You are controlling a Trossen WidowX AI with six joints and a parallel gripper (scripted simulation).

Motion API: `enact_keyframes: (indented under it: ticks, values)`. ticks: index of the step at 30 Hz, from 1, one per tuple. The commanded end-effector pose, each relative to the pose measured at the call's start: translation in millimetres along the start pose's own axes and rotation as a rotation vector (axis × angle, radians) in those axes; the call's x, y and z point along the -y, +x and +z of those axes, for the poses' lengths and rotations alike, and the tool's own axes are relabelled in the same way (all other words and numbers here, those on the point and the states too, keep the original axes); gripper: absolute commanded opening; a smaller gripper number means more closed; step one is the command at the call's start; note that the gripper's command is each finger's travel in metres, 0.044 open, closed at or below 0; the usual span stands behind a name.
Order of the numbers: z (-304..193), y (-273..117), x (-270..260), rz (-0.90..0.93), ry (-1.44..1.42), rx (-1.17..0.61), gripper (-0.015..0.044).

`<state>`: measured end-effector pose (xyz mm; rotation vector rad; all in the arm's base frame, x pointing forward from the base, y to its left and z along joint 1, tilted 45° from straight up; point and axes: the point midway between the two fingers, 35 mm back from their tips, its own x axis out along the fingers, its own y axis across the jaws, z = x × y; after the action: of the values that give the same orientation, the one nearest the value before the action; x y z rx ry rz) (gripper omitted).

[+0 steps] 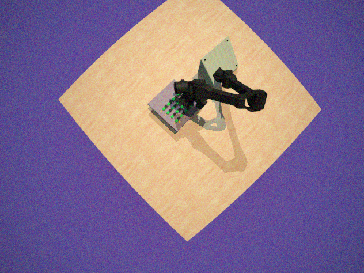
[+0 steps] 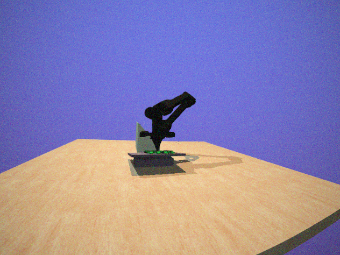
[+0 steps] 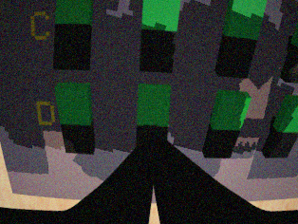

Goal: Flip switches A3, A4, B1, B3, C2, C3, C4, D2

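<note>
Pale wood makes up the table, with purple-blue around it. On it sits the panel, bearing green-and-black switches. At its near row, D, the gripper points down at D2, fingers pressed together; contact is unclear. A pale upright board stands near the arm.

Above the gripper in the wrist view, row C's green switch halves run off the upper edge; whether its tips touch the dark half below D2's green cannot be told
</note>
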<state>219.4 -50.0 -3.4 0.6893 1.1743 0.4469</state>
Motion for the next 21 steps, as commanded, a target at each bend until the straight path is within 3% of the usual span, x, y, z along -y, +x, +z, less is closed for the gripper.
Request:
enact_keyframes:
  ticks: [1, 21]
  values:
    - [-0.7, 1.6, -0.7, 0.005, 0.005, 0.001, 0.0]
    - [1.1, -4.9, 1.0, -0.002, 0.0, -0.003, 0.0]
